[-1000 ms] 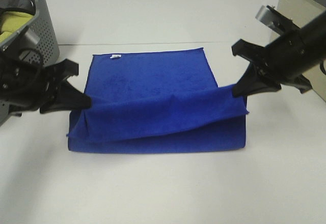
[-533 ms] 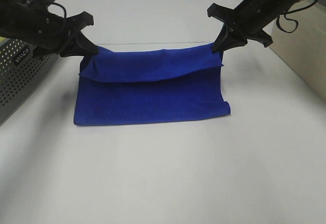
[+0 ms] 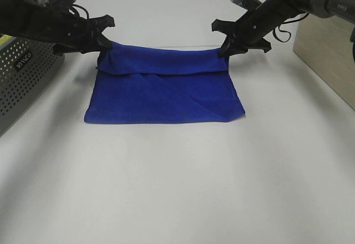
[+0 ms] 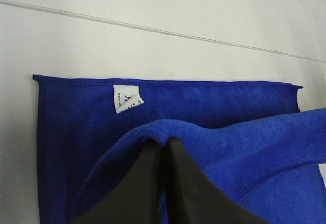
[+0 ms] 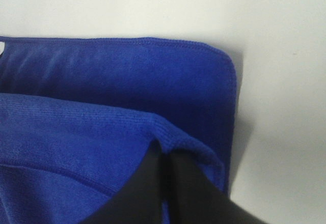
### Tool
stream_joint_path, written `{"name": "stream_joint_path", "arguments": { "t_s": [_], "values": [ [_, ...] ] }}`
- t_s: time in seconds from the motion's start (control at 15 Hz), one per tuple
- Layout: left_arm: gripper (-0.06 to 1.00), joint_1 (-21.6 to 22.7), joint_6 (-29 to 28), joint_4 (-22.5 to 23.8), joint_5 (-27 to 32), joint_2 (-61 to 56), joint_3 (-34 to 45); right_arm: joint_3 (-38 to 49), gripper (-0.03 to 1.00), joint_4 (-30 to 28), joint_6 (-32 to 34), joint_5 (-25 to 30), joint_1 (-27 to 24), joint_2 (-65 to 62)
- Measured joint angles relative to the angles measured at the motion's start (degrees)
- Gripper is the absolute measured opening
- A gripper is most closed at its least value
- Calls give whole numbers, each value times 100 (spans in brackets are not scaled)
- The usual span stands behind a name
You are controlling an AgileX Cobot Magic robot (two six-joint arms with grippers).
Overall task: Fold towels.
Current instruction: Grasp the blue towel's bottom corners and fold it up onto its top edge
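A blue towel (image 3: 166,91) lies on the white table, its near half drawn over the far half. My left gripper (image 3: 106,45) is shut on the towel's left corner, held just above the far left edge. My right gripper (image 3: 224,49) is shut on the right corner at the far right edge. In the left wrist view the gripper (image 4: 162,143) pinches blue cloth above the lower layer (image 4: 76,107), which bears a white label (image 4: 126,98). In the right wrist view the gripper (image 5: 164,150) pinches cloth near the towel's far corner (image 5: 219,71).
A grey perforated basket (image 3: 22,72) stands at the left edge of the table. A beige box (image 3: 327,55) stands at the right. A seam line in the table runs just behind the towel (image 4: 153,29).
Both grippers have carried the towel's near edge away from the camera to the far edge, so the towel now lies folded in half. The folded towel's near edge now lies farther back on the table.
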Motion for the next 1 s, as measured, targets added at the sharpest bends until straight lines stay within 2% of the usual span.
{"name": "stream_joint_path", "arguments": {
  "t_s": [0.07,0.13,0.27,0.33,0.4,0.53,0.67,0.87,1.0],
  "values": [
    [6,-52,0,0,-11,80,-46,-46,6,-6,29,-69,0,97],
    [17,-109,29,11,-57,120,-63,-52,20,-17,86,-172,0,132],
    [49,-166,132,40,-126,120,-69,-109,62,-57,149,-132,0,132],
    [61,-143,149,74,-143,120,-80,-126,76,-103,143,57,0,74],
    [67,-109,155,120,-97,120,-92,-126,82,-195,143,378,0,-11],
    [70,17,166,321,378,109,-92,-126,86,-281,138,1100,0,-223],
    [69,80,52,751,1129,109,-92,-132,87,-281,149,1650,0,-344],
    [67,92,-905,1490,2063,109,-92,166,87,-327,361,1684,0,-441],
    [67,92,-1553,2131,2343,11,-92,688,87,-350,355,1702,0,-653]
  ]
}}
